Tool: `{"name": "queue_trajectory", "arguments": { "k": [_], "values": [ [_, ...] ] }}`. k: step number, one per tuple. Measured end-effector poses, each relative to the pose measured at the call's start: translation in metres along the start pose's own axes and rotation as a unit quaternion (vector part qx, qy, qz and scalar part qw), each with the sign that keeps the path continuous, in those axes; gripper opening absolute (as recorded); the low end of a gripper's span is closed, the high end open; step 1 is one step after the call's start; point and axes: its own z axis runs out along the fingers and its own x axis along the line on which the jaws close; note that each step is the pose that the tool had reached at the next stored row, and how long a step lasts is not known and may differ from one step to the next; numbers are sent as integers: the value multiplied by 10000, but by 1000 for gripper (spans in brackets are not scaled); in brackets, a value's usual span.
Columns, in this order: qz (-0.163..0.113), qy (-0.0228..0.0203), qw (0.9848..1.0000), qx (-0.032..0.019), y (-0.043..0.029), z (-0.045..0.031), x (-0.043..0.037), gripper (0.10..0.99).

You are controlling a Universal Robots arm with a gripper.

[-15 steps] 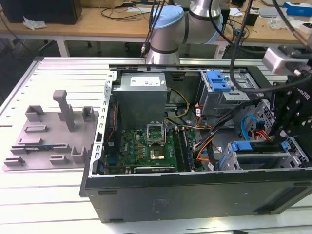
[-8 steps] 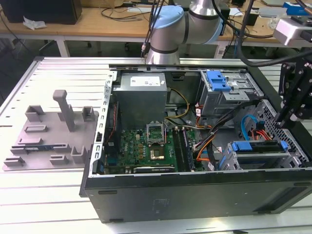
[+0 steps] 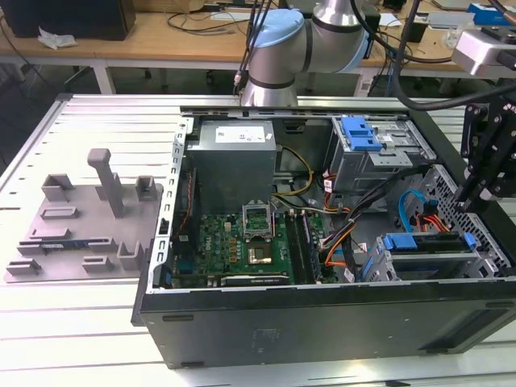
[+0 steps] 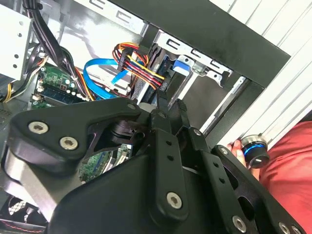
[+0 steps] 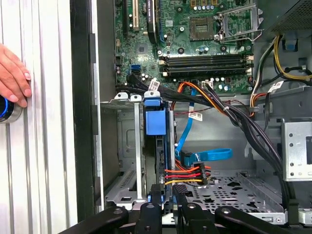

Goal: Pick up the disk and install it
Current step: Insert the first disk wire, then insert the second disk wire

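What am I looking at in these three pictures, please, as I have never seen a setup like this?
This is a robot arm working over an open computer case that lies on a slatted metal table. The exterior view comes from a camera off the arm and takes in the whole scene. Both wrist views come from cameras riding on the arm, so they look along its black end effector into the case. Beside the case, towards the exterior view's left, sits a grey fixture tray. The disk, with its blue carrier frame, stands edge-on in the drive cage, and the end effector is right at its end. A person's hand rests on a blue-lit knob on the table.
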Motion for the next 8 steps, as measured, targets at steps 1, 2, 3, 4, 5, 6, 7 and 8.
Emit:
{"name": "queue_trajectory", "arguments": {
  "k": [1,2,3,4,5,6,7,8],
  "values": [
    [0,0,10000,0,0,0,0,239],
    [0,0,10000,0,0,0,0,239],
    [0,0,10000,1,0,0,0,239],
    [0,0,10000,1,0,0,0,239],
    [0,0,10000,1,0,0,0,239],
    [0,0,10000,1,0,0,0,239],
    [0,0,10000,1,0,0,0,239],
    [0,0,10000,2,0,0,0,239]
  ]
}}
